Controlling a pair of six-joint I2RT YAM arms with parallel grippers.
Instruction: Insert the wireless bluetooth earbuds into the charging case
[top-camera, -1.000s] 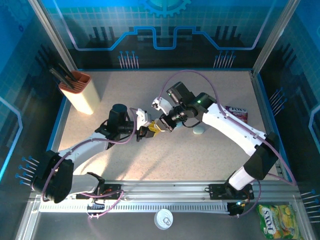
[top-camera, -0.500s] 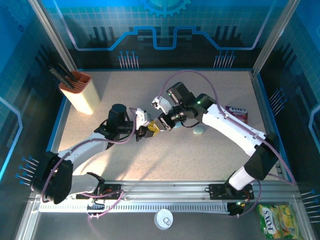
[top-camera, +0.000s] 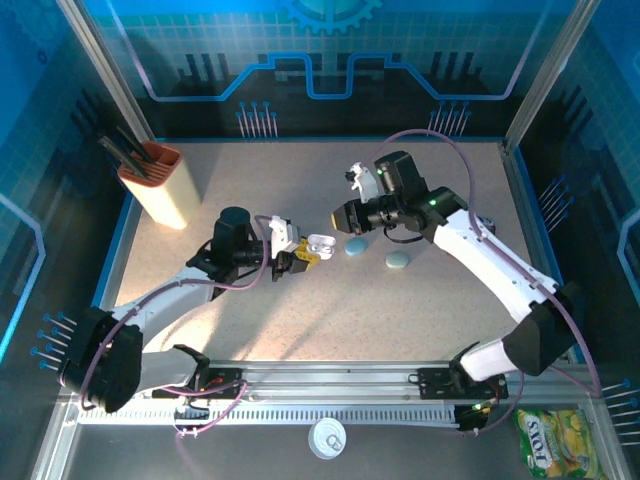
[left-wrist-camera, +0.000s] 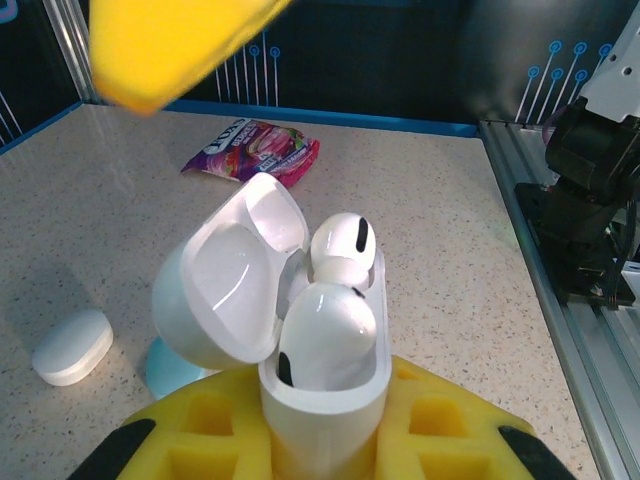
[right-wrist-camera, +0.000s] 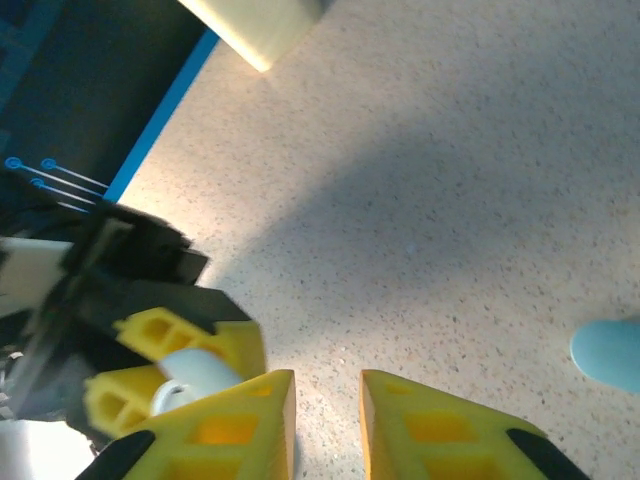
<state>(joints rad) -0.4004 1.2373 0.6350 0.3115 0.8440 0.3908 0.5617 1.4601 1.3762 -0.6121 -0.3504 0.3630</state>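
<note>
The right hand (top-camera: 346, 215) has drawn back, parted and empty, leaving both earbuds (left-wrist-camera: 325, 335) seated in the open case (left-wrist-camera: 322, 412) that the left hand (top-camera: 298, 258) grips, so insertion looks done.

1. The charging case (left-wrist-camera: 325, 405) is white and smooth. It stands upright, up off the table (top-camera: 420, 300), near its middle. Its lid (left-wrist-camera: 225, 290) is flipped open.
2. Two shiny white earbuds (left-wrist-camera: 327, 335) sit inside it, one behind the other.

Open tabletop (top-camera: 330, 300) separates left claw (top-camera: 307, 254) and right claw (top-camera: 343, 216); a blue case (top-camera: 355, 246) lies beside that gap.
</note>
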